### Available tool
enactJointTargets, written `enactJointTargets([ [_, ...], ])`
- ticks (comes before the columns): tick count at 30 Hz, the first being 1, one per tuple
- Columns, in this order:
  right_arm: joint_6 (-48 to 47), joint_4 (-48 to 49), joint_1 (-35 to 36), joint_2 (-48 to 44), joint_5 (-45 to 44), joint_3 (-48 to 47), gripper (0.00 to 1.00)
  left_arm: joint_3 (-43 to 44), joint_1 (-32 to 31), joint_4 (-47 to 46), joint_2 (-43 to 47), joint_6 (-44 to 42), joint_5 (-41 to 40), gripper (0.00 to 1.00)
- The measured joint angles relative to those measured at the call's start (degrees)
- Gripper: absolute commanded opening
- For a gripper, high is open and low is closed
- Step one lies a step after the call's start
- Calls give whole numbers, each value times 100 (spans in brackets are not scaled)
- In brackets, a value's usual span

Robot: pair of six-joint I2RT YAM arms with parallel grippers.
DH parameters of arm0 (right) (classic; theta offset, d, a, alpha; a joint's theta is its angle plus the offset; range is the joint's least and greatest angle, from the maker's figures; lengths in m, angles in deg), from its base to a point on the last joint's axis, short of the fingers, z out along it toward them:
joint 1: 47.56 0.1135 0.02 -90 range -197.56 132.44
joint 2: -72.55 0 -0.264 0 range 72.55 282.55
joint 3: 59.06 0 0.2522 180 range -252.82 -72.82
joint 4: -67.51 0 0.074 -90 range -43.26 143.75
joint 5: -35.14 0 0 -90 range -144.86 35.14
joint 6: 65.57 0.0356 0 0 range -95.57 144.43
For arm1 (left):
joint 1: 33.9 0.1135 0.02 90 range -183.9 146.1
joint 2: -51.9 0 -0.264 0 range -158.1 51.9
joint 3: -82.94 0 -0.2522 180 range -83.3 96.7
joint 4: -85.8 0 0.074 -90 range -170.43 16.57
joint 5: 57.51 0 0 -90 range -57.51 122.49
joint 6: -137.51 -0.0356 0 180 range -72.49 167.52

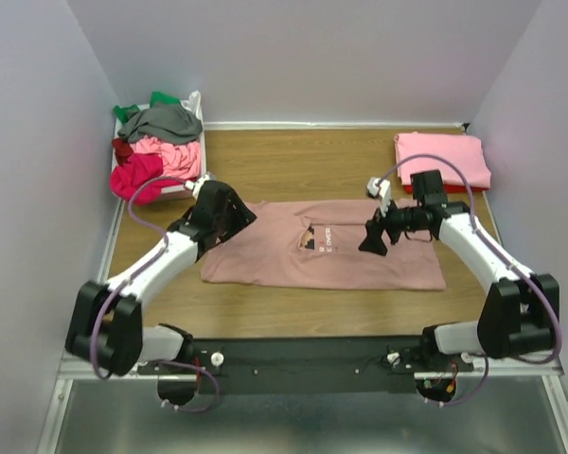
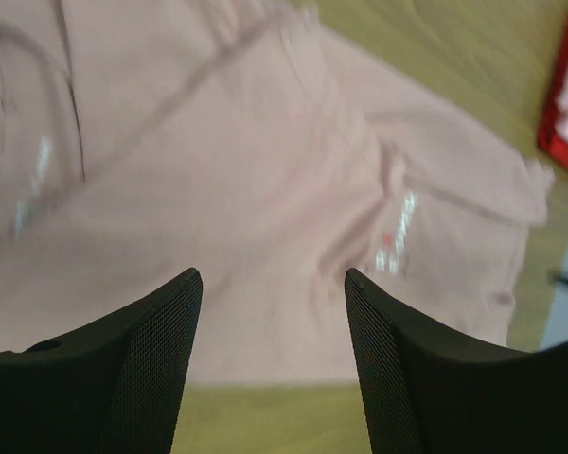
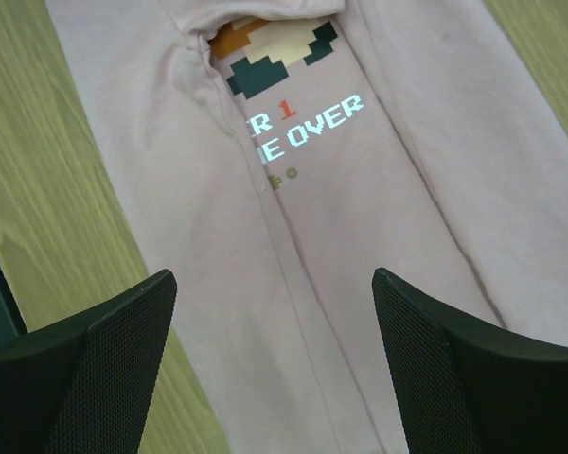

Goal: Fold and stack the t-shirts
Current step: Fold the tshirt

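Note:
A dusty-pink t-shirt (image 1: 360, 260) with a pixel-art print and white text (image 1: 318, 240) lies partly folded in the middle of the table; it also shows in the left wrist view (image 2: 265, 170) and the right wrist view (image 3: 379, 189). My left gripper (image 1: 229, 214) is open and empty over the shirt's left end (image 2: 273, 276). My right gripper (image 1: 372, 238) is open and empty above the shirt's middle, just right of the print (image 3: 275, 284). Folded pink and red tees (image 1: 442, 161) are stacked at the back right. Unfolded tees, grey, green, pink and red (image 1: 156, 142), fill a bin at the back left.
The white bin (image 1: 201, 132) stands at the table's back left corner against the wall. Purple walls close in the table on three sides. Bare wood (image 1: 293, 161) shows behind the shirt and along the front edge (image 1: 312, 312).

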Motion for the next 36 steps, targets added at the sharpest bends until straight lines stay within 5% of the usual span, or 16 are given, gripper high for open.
enactJointTargets([
  [5,72,225,-2,-422,39,520,91,1895,487,444,-2299,7,-162,70],
  [13,105,356,-2,-625,81,603,92,3694,555,1526,-4105,402,-396,68],
  [18,103,380,-2,-756,87,647,92,4551,584,2024,-4688,413,-645,68],
  [27,103,391,-2,-966,87,667,92,4686,595,2581,-4911,321,-879,65],
  [32,98,393,-2,-1040,85,667,92,5178,603,2857,-5458,179,-1032,45],
  [34,98,396,-2,-1064,85,669,92,5364,605,3005,-5617,140,-1084,21],
  [36,98,398,-9,-1082,87,673,92,5493,605,3077,-5670,90,-1139,12],
])
